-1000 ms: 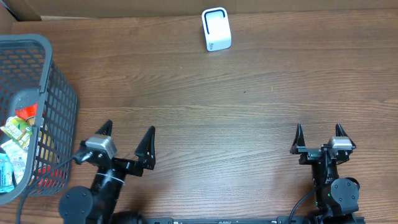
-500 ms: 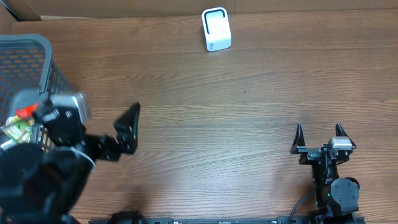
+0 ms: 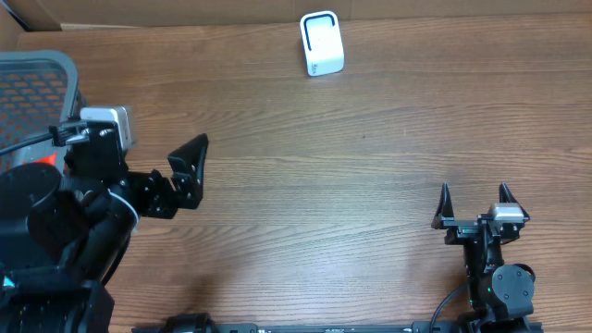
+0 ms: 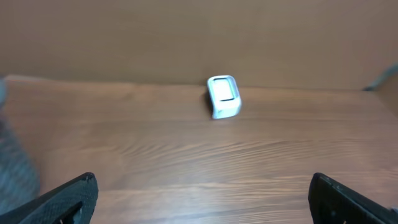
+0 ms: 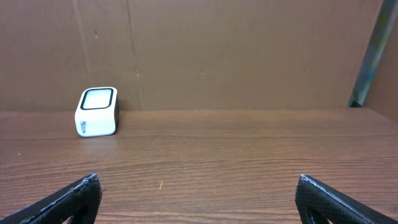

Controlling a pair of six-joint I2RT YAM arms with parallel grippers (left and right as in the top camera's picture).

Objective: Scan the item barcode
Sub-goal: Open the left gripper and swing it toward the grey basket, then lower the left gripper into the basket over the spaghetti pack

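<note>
The item to scan does not show plainly: it is presumably in the grey plastic mesh basket, far left of the small white box-shaped barcode scanner and nearer the robot, where the left arm hides nearly all of the contents. The left gripper hangs spread wide and empty by that basket, and the right gripper, well right of the scanner, is likewise released. The item is probably a light, crinkly pack, best pinched gently across its narrow sides with the barcode face left bare.
</note>
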